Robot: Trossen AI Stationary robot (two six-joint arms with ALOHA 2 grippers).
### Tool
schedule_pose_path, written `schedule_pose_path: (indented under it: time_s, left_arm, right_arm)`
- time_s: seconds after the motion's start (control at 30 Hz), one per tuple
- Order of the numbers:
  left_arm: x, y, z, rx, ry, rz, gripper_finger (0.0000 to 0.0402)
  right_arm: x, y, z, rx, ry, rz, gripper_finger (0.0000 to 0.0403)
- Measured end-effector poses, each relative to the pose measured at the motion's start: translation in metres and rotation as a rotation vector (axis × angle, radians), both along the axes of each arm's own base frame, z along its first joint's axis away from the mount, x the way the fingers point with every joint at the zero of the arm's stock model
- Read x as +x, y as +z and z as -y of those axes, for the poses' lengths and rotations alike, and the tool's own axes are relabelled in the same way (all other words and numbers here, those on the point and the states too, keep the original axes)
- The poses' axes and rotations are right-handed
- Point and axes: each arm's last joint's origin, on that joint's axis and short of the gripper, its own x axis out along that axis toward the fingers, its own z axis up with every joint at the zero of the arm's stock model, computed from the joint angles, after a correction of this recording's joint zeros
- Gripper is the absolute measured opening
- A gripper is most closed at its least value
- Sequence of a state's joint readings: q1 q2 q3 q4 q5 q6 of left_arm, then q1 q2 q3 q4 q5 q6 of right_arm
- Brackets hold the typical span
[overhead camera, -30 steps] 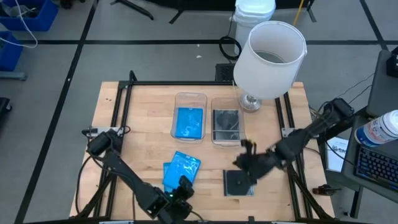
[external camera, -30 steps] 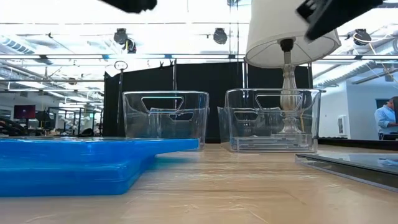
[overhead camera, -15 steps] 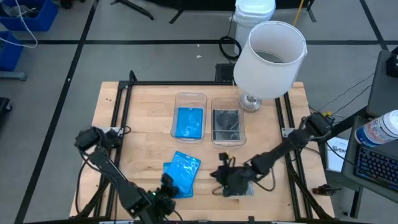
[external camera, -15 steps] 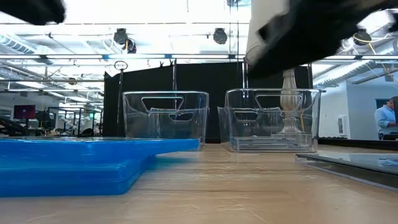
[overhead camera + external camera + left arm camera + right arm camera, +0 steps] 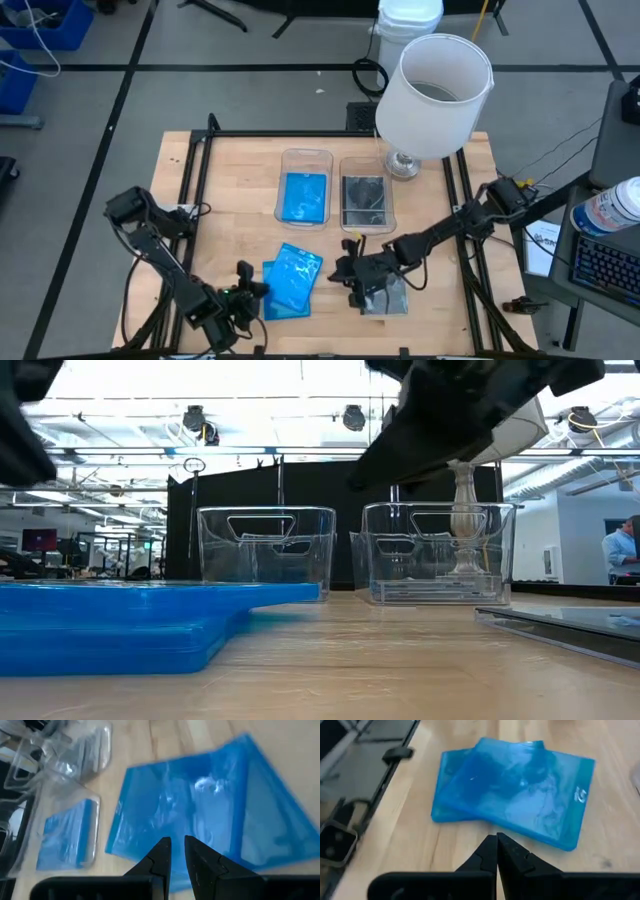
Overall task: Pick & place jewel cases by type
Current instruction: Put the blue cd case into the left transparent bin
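Two bright blue jewel cases lie stacked askew on the table near its front, seen also in the left wrist view and the right wrist view. A dark square jewel case lies flat to their right. My left gripper hovers just left of the blue stack, its fingers a narrow gap apart and holding nothing. My right gripper hovers shut between the blue stack and the dark case, pointing at the stack. One more blue case and one more grey case lie in two clear bins.
The two clear bins stand side by side at the table's middle. A white-shaded lamp stands at the far right and overhangs the right bin. A black frame runs along the table's edges. Bare wood lies left of the bins.
My left gripper has gone from the blue stack's near edge toward the table's left edge, sinking and rolling, and now faces the stack's left side. My right gripper has come down toward the left and near edges, to the dark case's left edge. The cases have not moved.
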State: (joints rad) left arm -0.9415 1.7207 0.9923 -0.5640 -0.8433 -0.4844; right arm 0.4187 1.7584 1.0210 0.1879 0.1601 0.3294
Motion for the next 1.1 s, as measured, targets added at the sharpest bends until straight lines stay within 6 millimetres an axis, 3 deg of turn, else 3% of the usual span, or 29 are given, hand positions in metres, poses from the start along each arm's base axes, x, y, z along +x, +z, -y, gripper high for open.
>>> schedule_pose_path:
  time_s: [0.4,0.7,0.87,1.1]
  left_arm:
    - [0.010,0.001,-0.001,0.026,-0.058,0.007,0.0063]
    - [0.017,0.000,-0.005,-0.036,-0.051,-0.037,0.0063]
    - [0.017,0.000,-0.005,-0.044,-0.050,-0.042,0.0063]
    - [0.017,0.000,-0.005,-0.046,-0.049,-0.041,0.0063]
  right_arm:
    - [0.010,-0.001,0.028,0.355,-0.252,-0.103,0.0010]
    - [0.014,-0.003,0.039,0.519,-0.358,-0.160,0.0110]
    - [0.009,-0.010,0.046,0.507,-0.473,-0.232,0.0171]
    - [0.006,-0.013,0.048,0.433,-0.565,-0.213,0.0198]
